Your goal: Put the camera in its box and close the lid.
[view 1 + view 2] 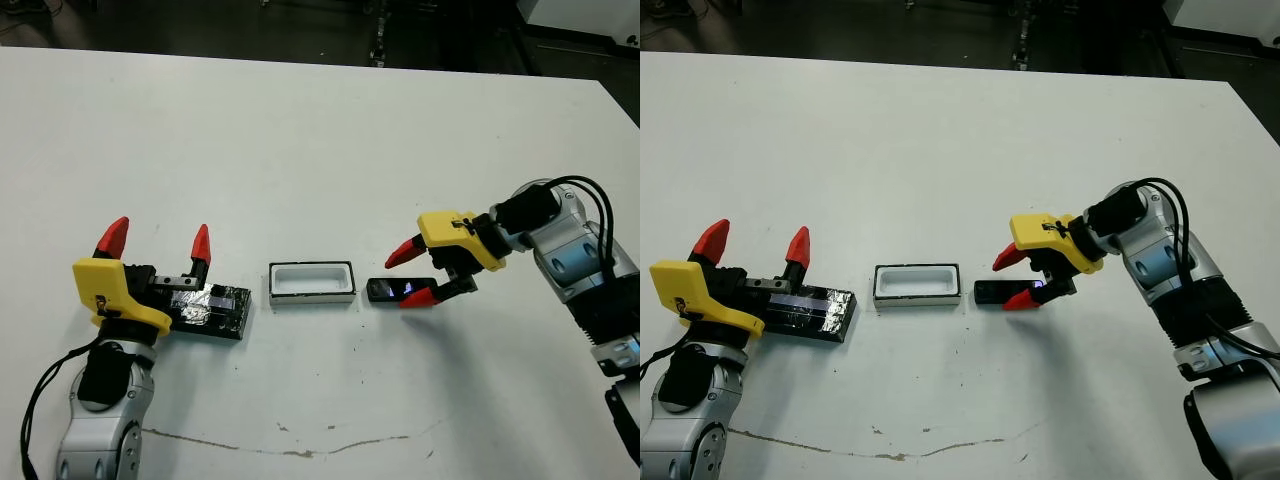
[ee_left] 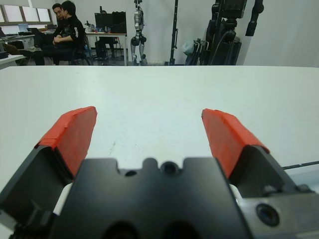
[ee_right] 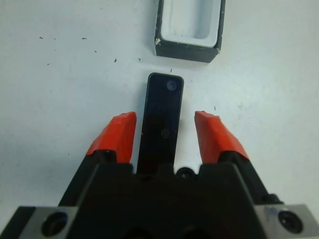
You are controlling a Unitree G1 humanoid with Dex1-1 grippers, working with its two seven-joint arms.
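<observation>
Worktop [image 1: 320,130]: white, with a faint scuff line along the near edge. Box [image 1: 312,282] sits open near the centre, white interior up, long side facing the robot. Nothing inside it.

Camera [image 3: 162,117] lies flat on the worktop just to the right of the box, end-on to it, a small gap between them. Glossy face up, showing a blue-purple glint in the head views.

Right gripper [image 1: 418,273]: low over the camera, fingers [image 3: 118,132] spread, one on each side of the bar. The right wrist view shows bare worktop between each red tip and the camera's edges; no contact.

Lid [image 1: 212,309]: flat on the worktop left of the box, foil-like top up, well apart from the camera.

Left gripper [image 1: 157,241]: at the lid's left end, fingers [image 2: 74,134] wide apart and pointing away from the robot, holding nothing.

People sit beyond the worktop in the left wrist view.
</observation>
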